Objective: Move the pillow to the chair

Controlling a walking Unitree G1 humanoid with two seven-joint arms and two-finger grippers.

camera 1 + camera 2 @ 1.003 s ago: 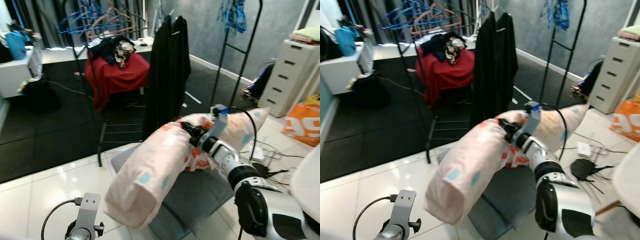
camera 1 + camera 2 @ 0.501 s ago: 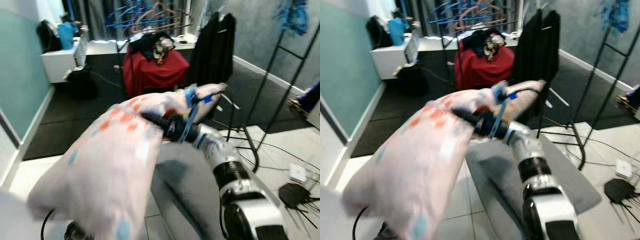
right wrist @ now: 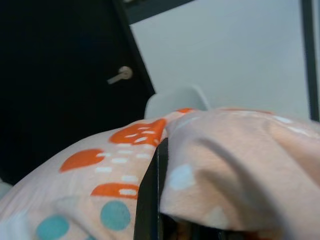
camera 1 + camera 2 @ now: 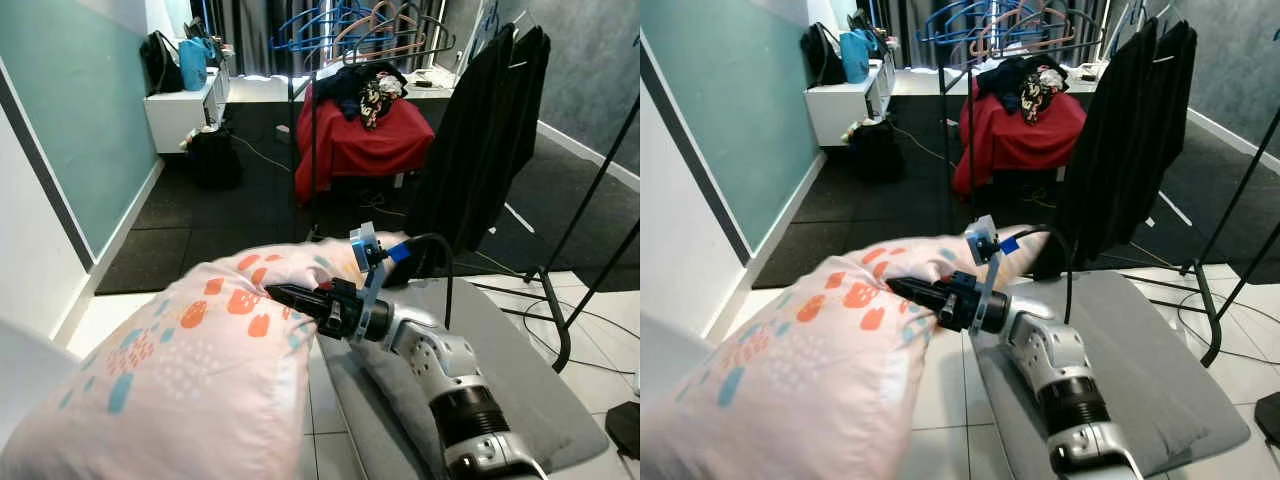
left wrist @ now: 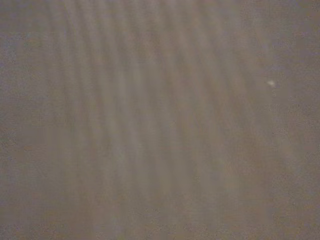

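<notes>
The robot's right gripper point(image 4: 285, 294) is clenched on the pillow point(image 4: 190, 370), its black fingers buried in a fold of the fabric near the middle of the pillow's upper edge. The pillow is pale pink with orange and teal spots, and it hangs off the floor in front of the robot, its big near end low on the left and its far end reaching right past the wrist. From the right wrist camera, one black finger point(image 3: 149, 200) presses along a crease of the spotted cloth, and a pale rounded chair back point(image 3: 172, 101) peeks up just beyond the pillow, with a dark door and its lever handle point(image 3: 120, 75) further off.

Below the silver arm lies a grey cushion point(image 4: 1160, 380) on the white tiled floor. Further away a black garment point(image 4: 485, 130) hangs on a rack, and a red cloth point(image 4: 365, 140) with clothes heaped on it sits under a tangle of hangers. A teal wall point(image 4: 70, 110) runs along the left.

The left wrist camera gives a blurred grey-brown haze, so I cannot tell the left claw's state.
</notes>
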